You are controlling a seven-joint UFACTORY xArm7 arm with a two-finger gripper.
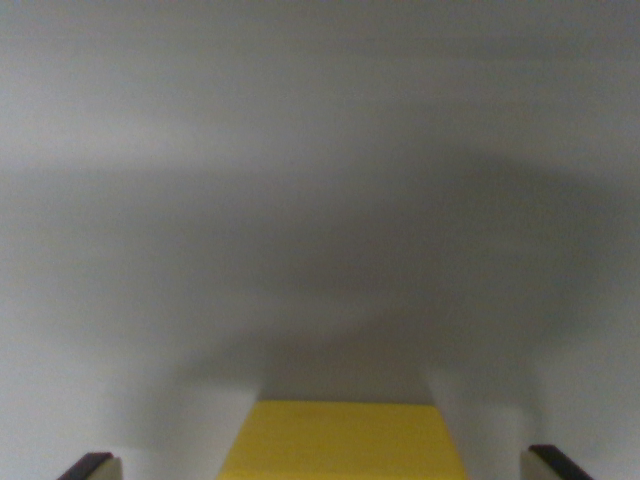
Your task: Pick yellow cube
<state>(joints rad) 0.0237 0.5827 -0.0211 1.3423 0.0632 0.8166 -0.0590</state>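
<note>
Nearest the camera, at the very bottom edge of the wrist view, one yellow cube (342,442) sits centred, only its top face showing, cut off by the lower border. On either side of the yellow cube, two fingertips (92,467) of the single gripper (325,466) poke into the corners: one to the wrist view's left of the cube, one to the wrist view's right, each a dark pad with a pale backing. The jaws stand spread wide, with bare surface visible between each fingertip and the cube's nearer side, so neither pad touches it; the cube lies between them, roughly midway. Whether the fingertips are level with the cube's sides or above them cannot be told from this angle. Just beyond the yellow cube, a dark band of shadow hugs its far edge, and from there one broad, soft shadow (380,270) fans out over the surface, wider than the cube and reaching toward both sides of the view. Farther off still from the cube, past the shadow's blurred rim, the one pale grey-white table (300,80) runs plain and even to the top of the view. The picture is soft throughout, so finer texture on the cube or the table cannot be made out.
</note>
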